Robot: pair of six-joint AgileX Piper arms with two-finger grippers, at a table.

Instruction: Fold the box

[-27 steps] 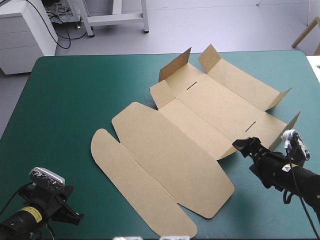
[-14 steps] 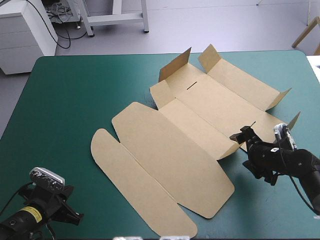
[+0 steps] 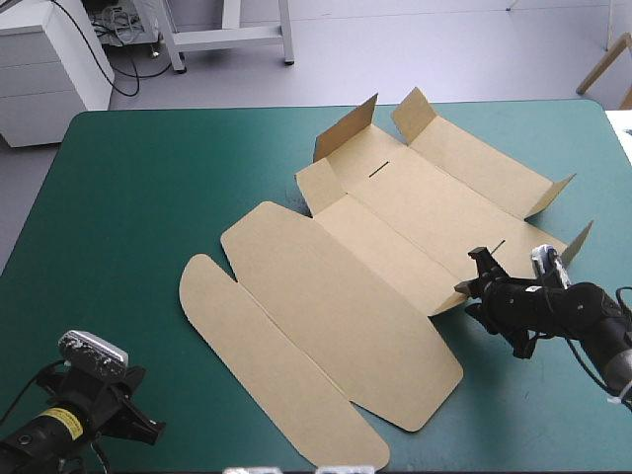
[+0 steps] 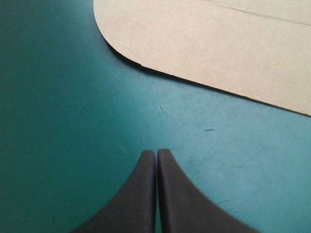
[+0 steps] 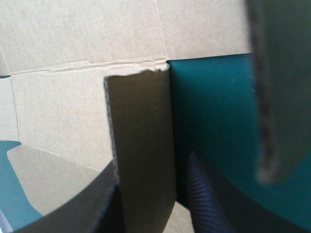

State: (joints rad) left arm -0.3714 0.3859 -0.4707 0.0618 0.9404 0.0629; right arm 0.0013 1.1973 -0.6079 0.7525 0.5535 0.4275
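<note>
Left wrist view: my left gripper [image 4: 156, 153] was closed, its two black fingers pressed together into one point above the bare teal-green cover. Just ahead of it lay a rounded flap of the box [image 4: 218, 43], flat on the cover and clear of my fingertips. From the high view that gripper [image 3: 143, 430] sat low at the near left corner of the table [image 3: 128, 197], well apart from the rest of the work.

Farther in and to the right, my right gripper [image 3: 472, 274] was at the near right corner of the brown tray part of the box [image 3: 346, 296]. In the right wrist view its fingers [image 5: 153, 165] stood apart, with a small upright flap [image 5: 141, 145] between them. The finger [image 5: 204, 194] on one side was close beside the flap's edge; whether it touched, I could not tell.

The box was spread from the table's middle toward the far right. Its two long rounded panels lay flat toward the near left. Beyond my right gripper the wide floor panel [image 5: 73, 48] lay flat, and at the far end short corner flaps [image 3: 346, 128] stood tilted up.
</note>
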